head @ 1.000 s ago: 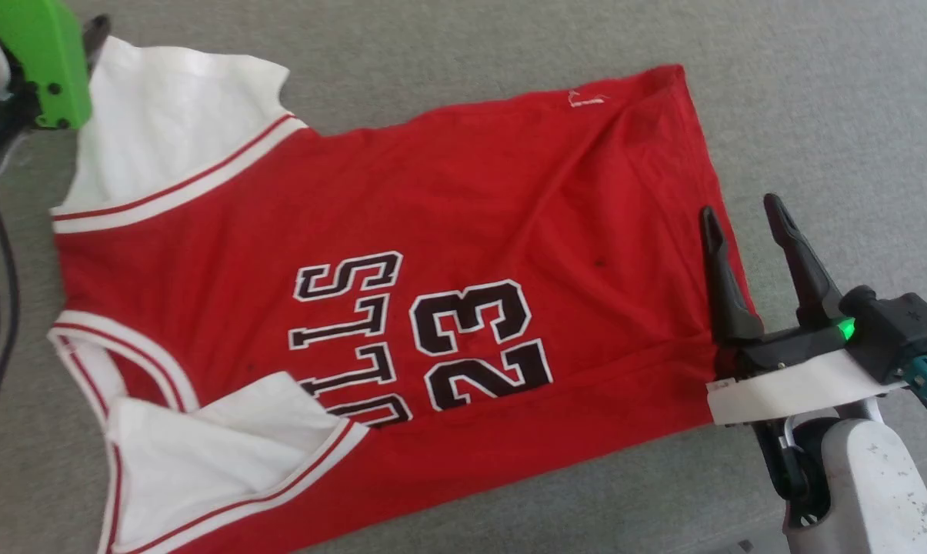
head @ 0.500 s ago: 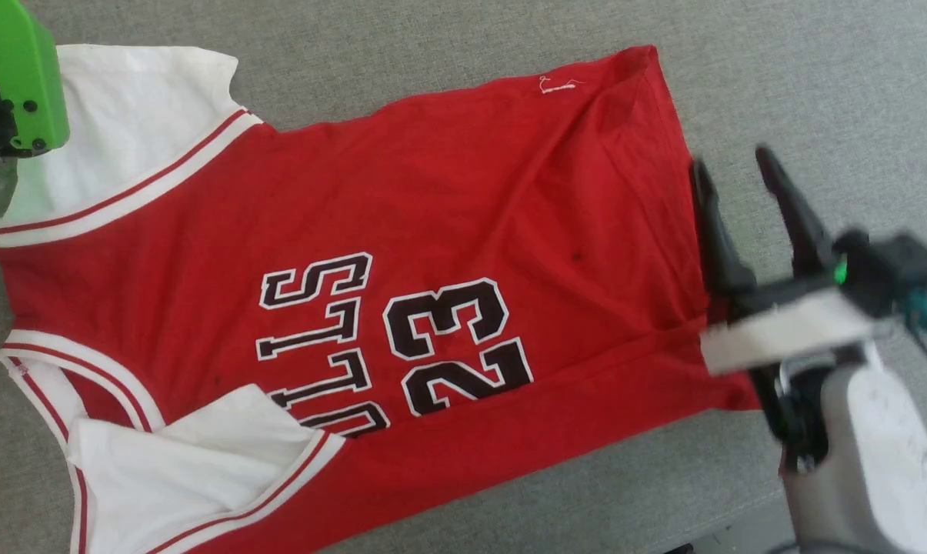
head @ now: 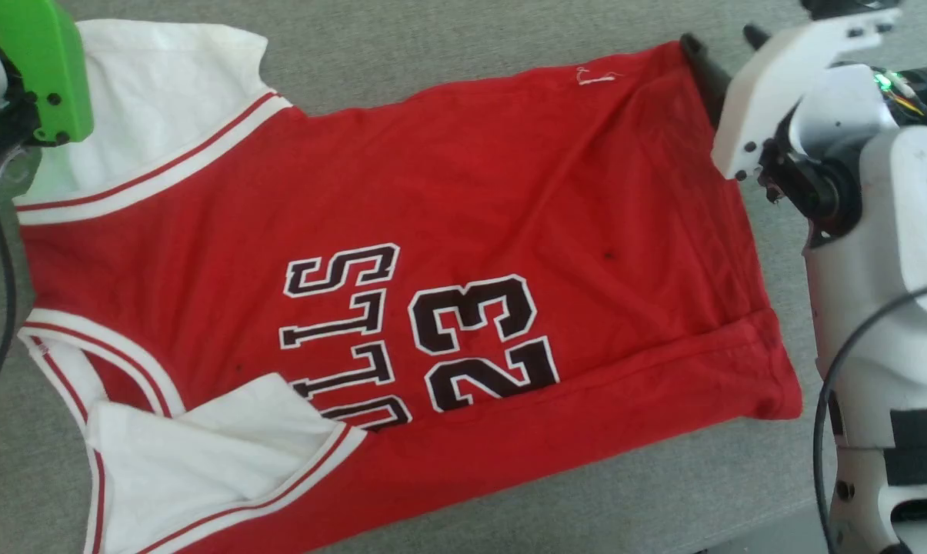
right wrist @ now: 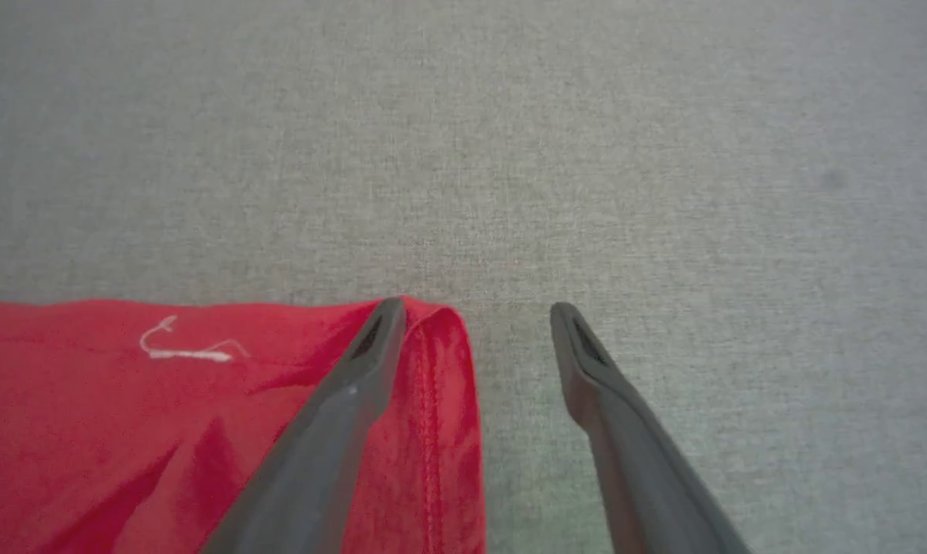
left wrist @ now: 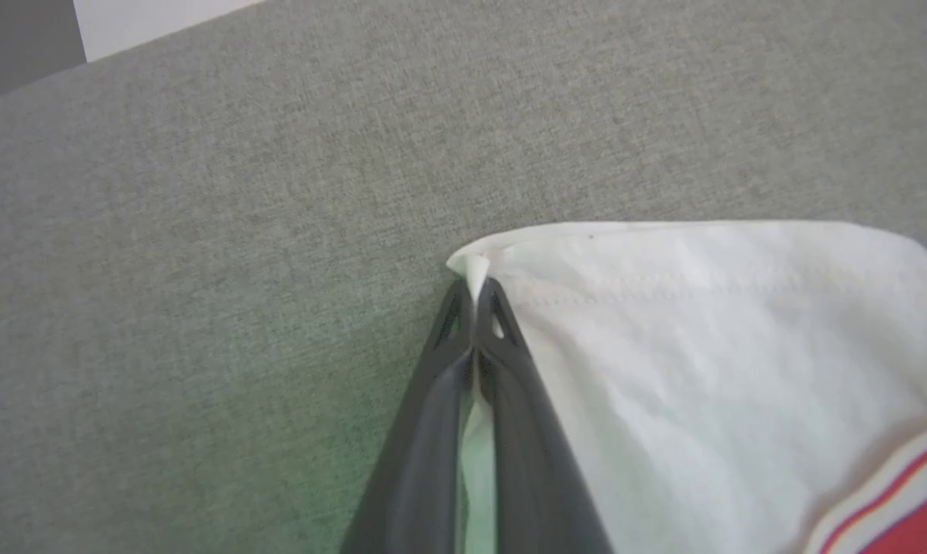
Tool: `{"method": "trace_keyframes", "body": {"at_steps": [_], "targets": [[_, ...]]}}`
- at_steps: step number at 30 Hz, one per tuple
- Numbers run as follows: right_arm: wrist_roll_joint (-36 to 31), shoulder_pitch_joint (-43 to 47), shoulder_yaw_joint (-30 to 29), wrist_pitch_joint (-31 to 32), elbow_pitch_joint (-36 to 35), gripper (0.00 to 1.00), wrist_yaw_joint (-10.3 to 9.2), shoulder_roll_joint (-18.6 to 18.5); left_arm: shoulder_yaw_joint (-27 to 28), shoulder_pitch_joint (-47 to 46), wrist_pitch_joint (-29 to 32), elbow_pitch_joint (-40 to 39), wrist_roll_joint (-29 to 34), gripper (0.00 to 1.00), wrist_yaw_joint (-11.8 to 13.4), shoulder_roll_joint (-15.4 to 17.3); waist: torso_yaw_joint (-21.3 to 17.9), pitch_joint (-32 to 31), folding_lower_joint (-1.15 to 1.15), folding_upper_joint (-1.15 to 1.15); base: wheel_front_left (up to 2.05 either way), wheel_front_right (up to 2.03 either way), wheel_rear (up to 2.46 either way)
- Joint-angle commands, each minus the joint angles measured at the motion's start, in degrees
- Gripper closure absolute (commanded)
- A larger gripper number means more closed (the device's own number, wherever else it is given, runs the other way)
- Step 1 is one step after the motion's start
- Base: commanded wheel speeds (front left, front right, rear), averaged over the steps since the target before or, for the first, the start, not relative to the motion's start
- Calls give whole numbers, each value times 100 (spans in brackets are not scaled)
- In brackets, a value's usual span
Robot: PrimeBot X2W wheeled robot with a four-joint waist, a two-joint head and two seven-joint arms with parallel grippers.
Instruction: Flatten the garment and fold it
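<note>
Two claws work the far edge of a red garment (head: 432,192) spread print-up on a grey counter (head: 471,31), with its black number (head: 482,342) as the fixed mark. Far out on the collar side of that number, the left claw (left wrist: 475,296) is pinched fully closed on the corner of a white sleeve (left wrist: 701,346), a tuft of cloth poking out past its tips. On the hem side of the number the right claw (right wrist: 478,308) stands wide and holds nothing: one finger lies over the red hem corner (right wrist: 432,331), the other over bare counter, straddling the edge as if lined up to bite. Corner grips at both ends of the same edge would let the arms fold the far side in over the shirt, which looks like the purpose. The shirt's long axis runs from the striped collar (head: 101,346) on the robot's left of the number to the hem on its right, tilted so the hem end sits slightly farther away. Nearer than the number, the other sleeve (head: 217,446) lies folded in with the near side over the chest lettering — folding is under way.
</note>
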Motion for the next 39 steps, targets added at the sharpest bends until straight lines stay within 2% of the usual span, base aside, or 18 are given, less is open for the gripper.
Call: {"method": "trace_keyframes", "body": {"at_steps": [1, 4, 5, 6, 7, 8, 9, 10, 13, 17, 21, 26, 32, 36, 39], "targets": [[-49, -138, 33, 292, 136, 0, -8, 20, -71, 61, 0, 80, -8, 100, -29, -47, 85, 46, 0, 0, 0, 0, 0], [-112, -286, 102, 876, 335, 0, -8, 21, -91, 34, -66, 125, -12, 100, -63, -87, 146, 59, 0, 0, 0, 0, 0], [-132, -309, 133, 1076, 379, 10, -8, 21, -95, 29, -97, 144, -13, 100, -73, -101, 165, 57, 0, 0, 0, 0, 0], [-149, -318, 164, 1241, 404, 31, -8, 21, -99, 27, -123, 160, -15, 100, -81, -112, 180, 55, 0, 0, 0, 0, 0], [-162, -317, 208, 1448, 422, 59, -8, 21, -102, 27, -154, 178, -19, 100, -91, -125, 197, 52, 0, 0, 0, 0, 0], [-163, -309, 231, 1602, 422, 73, -8, 17, -102, 31, -180, 192, -28, 100, -98, -139, 210, 47, 0, 0, 0, 0, 0], [-166, -295, 249, 1766, 401, 95, -8, 4, -103, 32, -209, 208, -37, 100, -107, -156, 226, 43, 0, 0, 0, 0, 0], [-176, -280, 272, 1874, 351, 100, -8, -16, -109, 28, -245, 221, -38, 100, -121, -169, 242, 38, 0, 0, 0, 0, 0], [-185, -224, 278, 1829, 145, 100, -8, -87, -94, 6, -510, 226, -24, 100, -191, -224, 292, 16, 0, 0, 0, 0, 0], [-52, -35, 272, 1323, -73, 100, -8, -86, -18, 37, -1538, 208, 224, 100, -318, -226, 308, -140, 0, 0, 0, 0, 0], [62, 282, 285, 502, -242, 100, -8, -123, 100, 404, -2707, 159, 324, 100, -441, -279, 380, -437, 0, 0, 0, 0, 0], [226, 813, 562, -567, -416, 100, -8, -398, 325, 1265, -3944, -176, 222, 100, -427, -403, 546, -974, 0, 0, 0, 0, 0], [454, 1525, 829, -1571, -617, 100, -8, -826, 501, 2652, -4563, -906, -70, 100, -299, -417, 808, -1639, 0, 0, 0, 0, 0], [558, 2003, 860, -1907, -774, 100, -8, -1032, 603, 3618, -4645, -1471, -293, 100, -74, -398, 961, -1958, 0, 0, 0, 0, 0], [612, 2336, 873, -1960, -849, 100, -8, -1178, 632, 4251, -4645, -1806, -514, 100, 6, -420, 1079, -2131, 0, 0, 0, 0, 0]]}}
